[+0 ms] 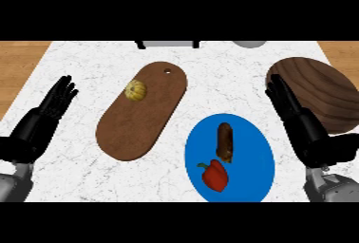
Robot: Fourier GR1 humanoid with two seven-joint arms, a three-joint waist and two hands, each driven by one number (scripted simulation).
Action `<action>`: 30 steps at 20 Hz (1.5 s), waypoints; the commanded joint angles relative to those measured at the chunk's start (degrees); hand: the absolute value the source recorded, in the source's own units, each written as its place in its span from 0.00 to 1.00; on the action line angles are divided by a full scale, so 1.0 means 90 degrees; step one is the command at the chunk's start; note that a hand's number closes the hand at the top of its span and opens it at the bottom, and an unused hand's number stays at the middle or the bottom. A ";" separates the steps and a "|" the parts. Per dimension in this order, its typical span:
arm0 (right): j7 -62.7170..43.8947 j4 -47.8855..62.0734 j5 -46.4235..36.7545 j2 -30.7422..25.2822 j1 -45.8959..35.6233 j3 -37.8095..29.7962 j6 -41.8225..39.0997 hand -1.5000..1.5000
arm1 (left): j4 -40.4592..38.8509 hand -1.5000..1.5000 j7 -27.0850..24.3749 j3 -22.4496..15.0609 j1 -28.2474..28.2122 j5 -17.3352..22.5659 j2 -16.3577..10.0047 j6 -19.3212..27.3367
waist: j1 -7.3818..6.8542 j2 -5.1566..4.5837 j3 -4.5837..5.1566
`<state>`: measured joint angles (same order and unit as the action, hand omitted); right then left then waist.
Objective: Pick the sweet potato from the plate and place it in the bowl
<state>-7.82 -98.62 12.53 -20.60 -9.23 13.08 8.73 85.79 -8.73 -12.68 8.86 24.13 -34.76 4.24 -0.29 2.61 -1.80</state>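
The right hand was found released, its fingers straight and close together, pointing toward the far edge of the counter; it held nothing. In the head view its fingertips lay over the left rim of the wooden bowl, though contact could not be confirmed. The left hand was likewise open and empty, fingers straight, resting near the counter's left edge. The sweet potato lay untouched on the blue plate, in the plate's far half, lengthwise toward the far edge. It was apart from the right hand and to its left, with bare plate and a strip of counter between them. A red pepper lay just beside the sweet potato's near end, toward the plate's near rim. The bowl stood at the counter's right edge, beyond and to the right of the plate. A brown cutting board occupied the counter's middle, carrying a small yellow squash near its far end
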 commanded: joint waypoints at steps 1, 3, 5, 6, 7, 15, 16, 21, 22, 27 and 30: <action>-0.0221 -0.0014 -0.0763 0.0042 0.0048 0.0547 0.0260 1.00 | 0.0372 0.50 0.0375 -0.0175 0.0227 -0.0339 0.0304 0.0608 | 0.0025 -0.0263 0.0197; -0.0787 0.0493 -0.2000 -0.0229 0.0155 0.1337 0.0613 1.00 | -0.0024 0.50 0.0146 -0.0081 0.0129 -0.0253 0.0371 0.0548 | -0.0018 -0.0288 0.0230; -0.1422 0.1185 -0.2795 -0.0478 -0.0040 0.1689 0.0734 1.00 | 0.0065 0.50 0.0322 -0.0163 0.0163 -0.0236 0.0539 0.0734 | -0.0236 -0.0337 0.0258; -0.1761 0.1387 -0.3077 -0.0602 -0.0094 0.1940 0.0609 1.00 | -0.0018 0.50 0.0318 -0.0260 0.0227 -0.0276 0.0711 0.0819 | -0.0237 -0.0392 0.0289; -0.1239 0.1321 -0.3818 -0.1828 -0.0293 0.1769 0.0230 1.00 | -0.0003 0.50 0.0340 -0.0252 0.0111 -0.0171 0.0512 0.0535 | -0.0269 -0.0278 0.0560; -0.1722 0.1540 -0.7290 0.0956 -0.0111 0.2856 0.4032 0.00 | -0.0053 0.50 0.0659 -0.0688 0.0048 -0.0528 0.1328 0.1425 | 0.0027 -0.0247 0.0211; -0.2110 0.1602 -0.7846 0.1111 -0.0326 0.2862 0.4008 0.00 | -0.0069 0.50 0.0764 -0.0635 0.0062 -0.0510 0.1260 0.1411 | 0.0034 -0.0240 0.0217; -0.3921 0.1797 -1.0275 0.2189 -0.0712 0.2836 0.2862 0.00 | -0.0021 0.50 0.1025 -0.0609 0.0278 -0.0657 0.1332 0.1655 | 0.0146 -0.0218 0.0224; -0.4363 0.1830 -1.0607 0.2245 -0.0627 0.2935 0.2675 0.00 | 0.0036 0.50 0.0943 -0.0669 0.0134 -0.0731 0.1395 0.1757 | 0.0133 -0.0203 0.0226; -0.6418 0.1001 -1.0882 0.2276 -0.1495 0.3443 0.0588 0.00 | -0.0170 0.50 0.0778 -0.0882 0.0253 -0.0937 0.1771 0.1846 | 0.0056 -0.0242 0.0216; -0.7267 0.1456 -1.0207 0.2282 -0.1932 0.3432 0.0271 0.00 | 0.0047 0.50 0.1109 -0.0795 0.0346 -0.0822 0.1617 0.1676 | -0.0078 -0.0280 0.0205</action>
<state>-59.98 -85.38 -81.27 -1.13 -22.55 42.23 18.97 85.96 -0.43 -19.94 10.61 16.79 -20.48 19.61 -0.36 0.37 0.13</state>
